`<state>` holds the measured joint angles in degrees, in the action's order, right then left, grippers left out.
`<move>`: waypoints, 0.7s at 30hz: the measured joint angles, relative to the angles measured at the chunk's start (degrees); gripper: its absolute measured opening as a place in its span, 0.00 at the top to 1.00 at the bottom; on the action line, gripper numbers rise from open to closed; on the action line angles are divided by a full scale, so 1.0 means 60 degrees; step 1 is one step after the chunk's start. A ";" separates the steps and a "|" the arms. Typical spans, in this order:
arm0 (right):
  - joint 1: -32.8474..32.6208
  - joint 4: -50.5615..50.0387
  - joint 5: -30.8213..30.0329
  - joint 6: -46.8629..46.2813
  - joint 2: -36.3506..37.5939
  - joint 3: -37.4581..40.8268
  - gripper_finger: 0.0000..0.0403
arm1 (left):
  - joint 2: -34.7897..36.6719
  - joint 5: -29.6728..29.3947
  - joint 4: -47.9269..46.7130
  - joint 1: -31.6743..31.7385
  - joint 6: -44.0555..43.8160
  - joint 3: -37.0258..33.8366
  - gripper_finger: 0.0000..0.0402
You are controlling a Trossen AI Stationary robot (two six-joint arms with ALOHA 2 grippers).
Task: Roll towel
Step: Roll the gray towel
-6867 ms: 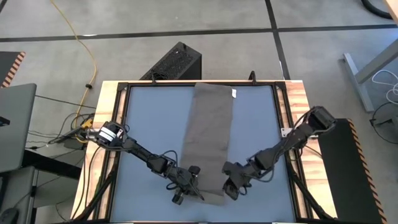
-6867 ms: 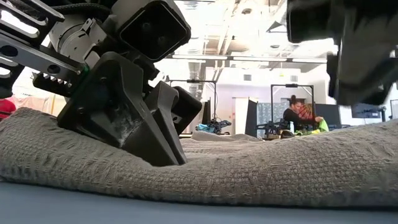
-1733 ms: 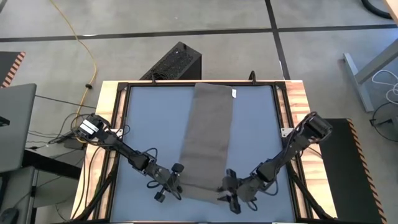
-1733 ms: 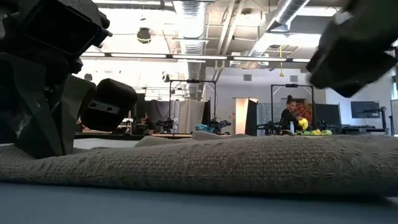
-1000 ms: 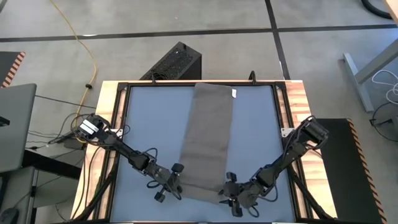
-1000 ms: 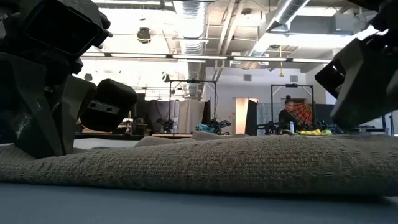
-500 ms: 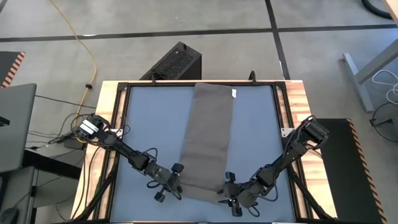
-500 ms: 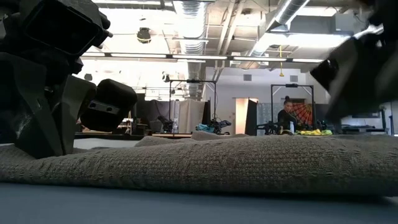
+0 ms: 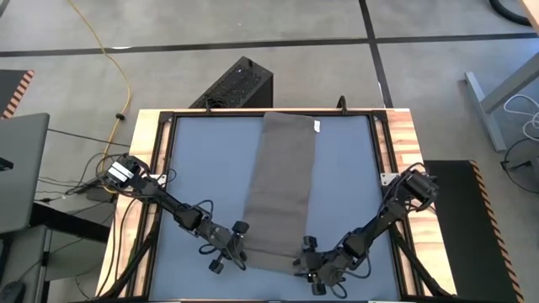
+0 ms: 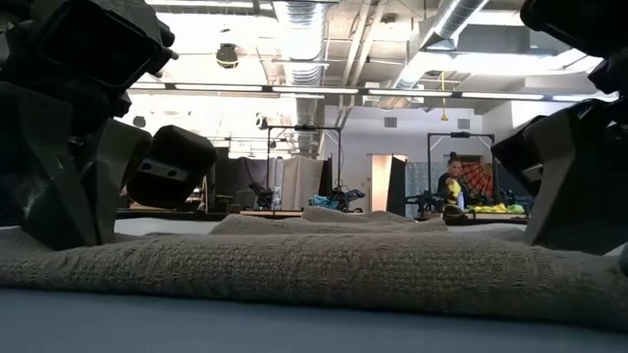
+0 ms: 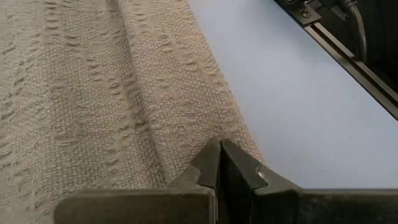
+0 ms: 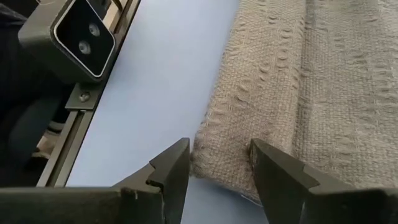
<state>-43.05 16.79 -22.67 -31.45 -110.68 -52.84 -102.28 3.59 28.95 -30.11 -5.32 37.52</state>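
The towel [image 9: 282,185] is a taupe cloth strip lying flat on the blue mat [image 9: 202,168], running from the far edge to the near edge, with a white tag [image 9: 317,126] at its far right corner. My left gripper [image 9: 242,251] is shut at the towel's near left corner [image 11: 242,140]. My right gripper [image 9: 305,263] is open at the near right corner [image 12: 214,162]. One of its fingers [image 12: 273,171] is over the cloth and the other [image 12: 174,168] is over the mat beside it. My left gripper rests its shut fingertips [image 11: 219,152] on the towel's top side, close to the left long edge at the near corner. It slants down from the table's far left. I cannot tell whether any cloth is pinched between the tips. My right gripper slants down from the far right, astride the towel's near short edge. In the low view the cloth [image 10: 549,260] dips below it. I cannot tell whether the fingers touch it.
Black rails and a wooden frame [image 9: 402,135] border the mat. A small camera [image 12: 74,34] is mounted at the table's near edge, close to my right gripper. Bare mat lies on both sides of the towel. A person [image 10: 453,184] sits far off in the room.
My right gripper has come down onto the towel's near right corner and turned a good way, staying open. In the low view the cloth's near edge now sits lower on that side.
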 joint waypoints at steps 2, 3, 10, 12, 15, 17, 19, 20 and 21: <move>0.0000 0.0002 -0.0034 -0.0003 -0.0070 -0.0006 0.52 | 0.0000 0.0028 0.0001 0.0000 -0.0004 0.0000 1.00; -0.0003 0.0002 -0.0043 -0.0003 -0.0111 -0.0009 0.52 | 0.0000 0.0031 0.0004 0.0000 -0.0004 0.0000 1.00; -0.0135 -0.0329 -0.0140 0.0002 -0.0142 -0.0021 0.52 | 0.0191 0.0139 -0.0089 0.0044 0.0247 -0.0004 1.00; -0.0135 -0.0380 -0.0140 0.0004 -0.0145 -0.0021 0.53 | 0.0440 0.0201 -0.0387 0.0044 0.0516 -0.0007 1.00; -0.0135 -0.0409 -0.0140 0.0003 -0.0145 -0.0021 0.55 | 0.0964 0.0212 -0.0936 0.0044 0.0806 -0.0007 1.00; -0.0135 -0.0429 -0.0136 0.0004 -0.0149 -0.0014 0.56 | 0.1305 0.0264 -0.1331 0.0032 0.0914 -0.0007 1.00; -0.0135 -0.0439 -0.0136 0.0001 -0.0152 -0.0014 0.57 | 0.1597 0.0484 -0.1664 0.0000 0.0923 -0.0007 1.00; -0.0135 -0.0443 -0.0136 0.0001 -0.0152 -0.0014 0.57 | 0.1694 0.0626 -0.1740 -0.0031 0.0923 -0.0007 1.00; -0.0135 -0.0457 -0.0136 0.0001 -0.0152 -0.0010 0.57 | 0.1760 0.0789 -0.1791 -0.0093 0.0923 -0.0007 1.00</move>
<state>-43.86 14.04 -23.49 -31.44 -111.59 -52.90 -91.72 8.32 18.20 -30.67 0.22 37.47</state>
